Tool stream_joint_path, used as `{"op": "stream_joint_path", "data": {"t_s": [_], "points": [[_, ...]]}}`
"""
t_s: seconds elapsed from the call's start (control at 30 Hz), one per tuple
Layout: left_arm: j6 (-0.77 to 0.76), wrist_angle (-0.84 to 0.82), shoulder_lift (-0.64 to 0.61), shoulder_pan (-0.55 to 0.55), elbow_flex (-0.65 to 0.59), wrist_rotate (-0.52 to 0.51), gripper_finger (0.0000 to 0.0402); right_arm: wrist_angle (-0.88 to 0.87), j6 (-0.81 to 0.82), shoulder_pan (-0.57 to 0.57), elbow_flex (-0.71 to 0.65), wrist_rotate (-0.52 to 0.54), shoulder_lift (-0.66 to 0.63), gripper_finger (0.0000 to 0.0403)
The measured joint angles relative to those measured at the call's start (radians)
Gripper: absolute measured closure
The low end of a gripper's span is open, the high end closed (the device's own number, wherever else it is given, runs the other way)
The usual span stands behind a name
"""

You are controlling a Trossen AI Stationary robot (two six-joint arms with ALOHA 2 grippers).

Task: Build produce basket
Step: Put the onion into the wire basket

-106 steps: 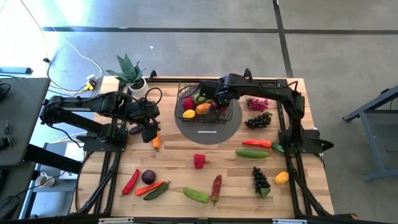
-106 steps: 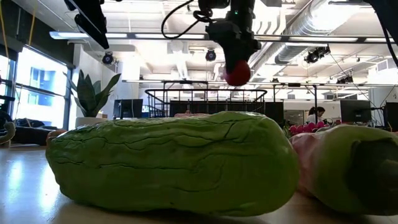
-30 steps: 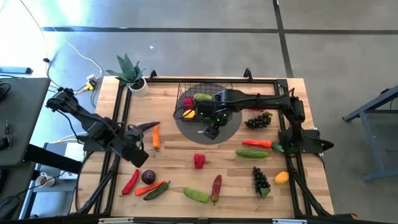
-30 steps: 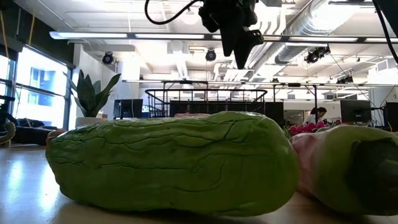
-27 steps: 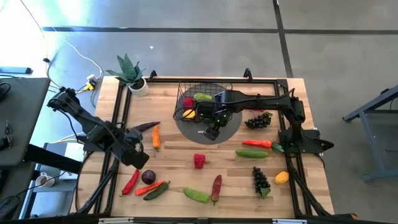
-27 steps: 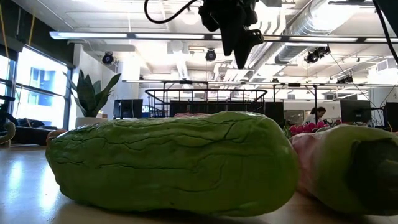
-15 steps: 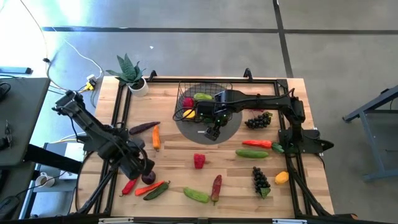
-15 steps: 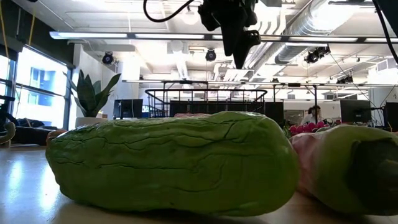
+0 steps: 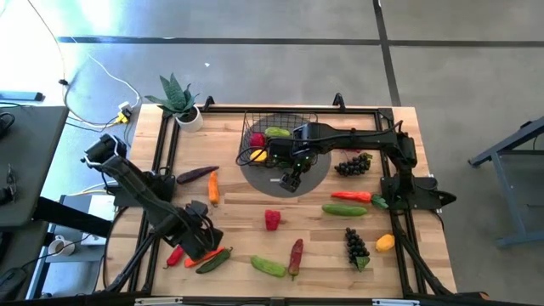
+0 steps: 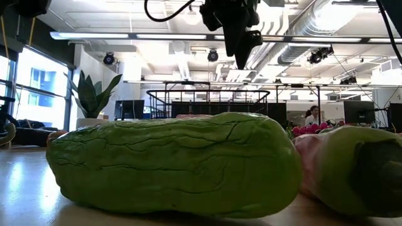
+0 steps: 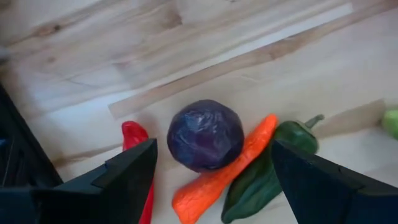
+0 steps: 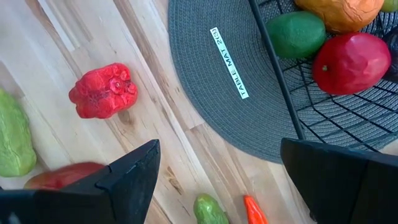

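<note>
We are hovering our left gripper [image 11: 211, 168], jaws wide, over the purple onion [image 11: 205, 135] lying between them on the table; our right gripper [image 9: 291, 181], also wide, is waiting beside the basket [image 9: 280, 136].

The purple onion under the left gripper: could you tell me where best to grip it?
Probably across the purple onion at its round middle, from straight above. A carrot touches one side and a red chilli lies by the other, so the open left gripper jaws need to slip between.
</note>
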Motion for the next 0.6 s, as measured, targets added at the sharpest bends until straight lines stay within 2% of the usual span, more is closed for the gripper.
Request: {"op": "stream_joint_path", "data": {"t_s": [0.6], "points": [[-0.135,0.061,0.121,-0.031,0.0,0.009,0.0096,0.003,0.0,0.0,0.0,0.0,0.0,0.0089]]}}
